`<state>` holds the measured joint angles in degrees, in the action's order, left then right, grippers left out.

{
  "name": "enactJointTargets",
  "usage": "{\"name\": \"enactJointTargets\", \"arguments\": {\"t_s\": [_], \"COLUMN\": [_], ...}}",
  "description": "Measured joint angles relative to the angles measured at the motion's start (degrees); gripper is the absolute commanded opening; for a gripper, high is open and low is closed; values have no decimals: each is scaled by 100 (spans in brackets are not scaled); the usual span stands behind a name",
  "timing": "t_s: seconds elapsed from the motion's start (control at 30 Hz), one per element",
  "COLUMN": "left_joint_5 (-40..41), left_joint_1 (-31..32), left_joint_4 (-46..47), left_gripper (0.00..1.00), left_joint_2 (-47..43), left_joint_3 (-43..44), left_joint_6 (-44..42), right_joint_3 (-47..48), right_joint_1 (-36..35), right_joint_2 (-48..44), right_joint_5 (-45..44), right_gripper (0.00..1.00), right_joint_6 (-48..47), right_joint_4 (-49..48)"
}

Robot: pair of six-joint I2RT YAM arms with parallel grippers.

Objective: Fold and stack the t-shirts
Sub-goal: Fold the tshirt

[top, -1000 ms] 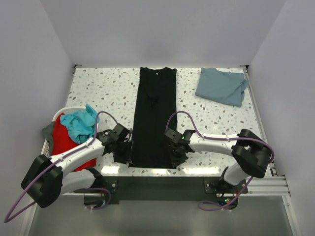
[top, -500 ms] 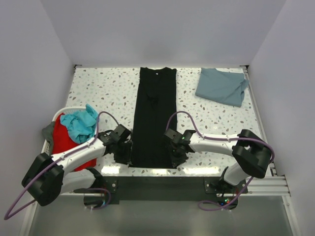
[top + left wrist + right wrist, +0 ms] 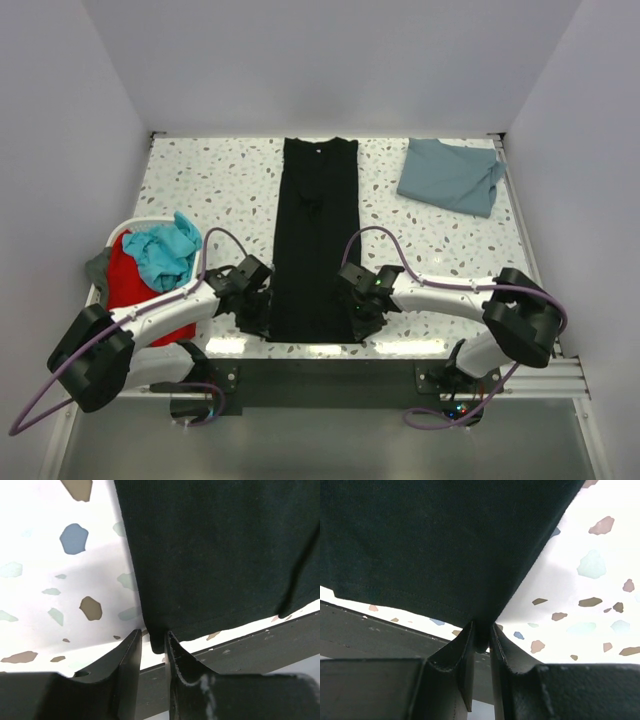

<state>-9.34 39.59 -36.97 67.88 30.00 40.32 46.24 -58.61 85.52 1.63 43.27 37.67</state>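
The black t-shirt [image 3: 318, 230] lies as a long narrow strip down the middle of the table, neck at the far end. My left gripper [image 3: 262, 322] is at its near left hem corner. In the left wrist view the jaws [image 3: 153, 632] stand narrowly open around that corner [image 3: 159, 639], with a slit of light beside the left finger. My right gripper [image 3: 357, 322] is at the near right corner, and in the right wrist view it [image 3: 481, 626] is shut on the pinched hem of the shirt [image 3: 445, 540]. The slate-blue t-shirt [image 3: 452, 175] lies folded at the far right.
A white laundry basket [image 3: 128, 225] at the left edge holds a red cloth [image 3: 135, 290] and a teal cloth [image 3: 165, 250]. The dark mounting rail [image 3: 330, 375] runs just below the table's near edge. White walls close in the table on three sides.
My left gripper has slid a little right onto the hem corner and its jaws have narrowed around it. The right gripper holds its corner, barely shifted.
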Motion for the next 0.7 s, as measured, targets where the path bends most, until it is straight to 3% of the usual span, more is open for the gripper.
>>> {"name": "enactJointTargets", "arguments": {"t_s": [0.23, 0.4, 0.43, 0.57, 0.6, 0.7], "left_joint_5": [-7, -50, -68, -83, -79, 42], "left_joint_1": [118, 166, 173, 186, 186, 203], "left_joint_4": [149, 256, 278, 304, 299, 212], "left_gripper": [24, 0, 0, 0, 0, 0], "left_joint_2": [13, 15, 15, -2, -22, -195], "left_joint_3": [-4, -70, -76, -83, -83, -55], "left_joint_6": [122, 216, 232, 240, 243, 267], "right_joint_3": [0, 0, 0, 0, 2, 17], "right_joint_1": [0, 0, 0, 0, 0, 0], "right_joint_2": [-4, -4, -4, -35, -52, -164], "right_joint_5": [-48, -61, -63, -63, -63, -70], "right_gripper": [21, 20, 20, 10, 2, 0], "right_joint_6": [-9, -20, -20, -20, -15, 7], "right_joint_4": [55, 68, 72, 92, 105, 177]}}
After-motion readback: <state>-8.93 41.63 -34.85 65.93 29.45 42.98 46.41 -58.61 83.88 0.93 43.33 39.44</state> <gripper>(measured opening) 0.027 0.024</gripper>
